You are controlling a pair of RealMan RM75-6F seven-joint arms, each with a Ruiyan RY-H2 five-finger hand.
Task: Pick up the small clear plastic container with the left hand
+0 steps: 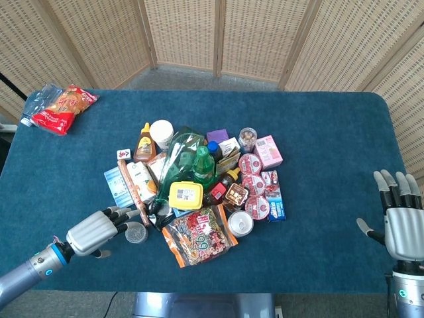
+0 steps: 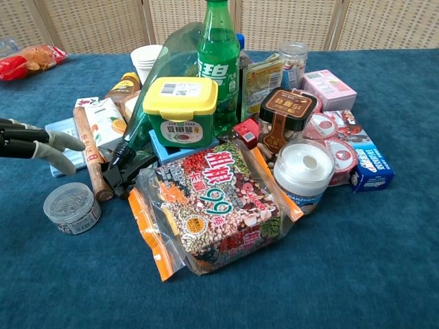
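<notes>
The small clear plastic container (image 1: 136, 232) (image 2: 72, 208) is a low round tub with a clear lid, lying on the blue cloth at the near left of the pile. My left hand (image 1: 97, 230) (image 2: 38, 144) hovers just to its left, fingers spread and reaching over it, holding nothing. In the chest view only the fingers show, above and behind the tub. My right hand (image 1: 400, 218) stays open and upright at the table's far right edge, away from everything.
A pile of groceries fills the middle: a bean bag (image 1: 200, 235), a yellow-lidded tub (image 1: 185, 195), a green bottle (image 1: 203, 163), a brown stick (image 2: 88, 153) beside the tub, a white-lidded jar (image 2: 304, 171). A snack bag (image 1: 63, 106) lies far left.
</notes>
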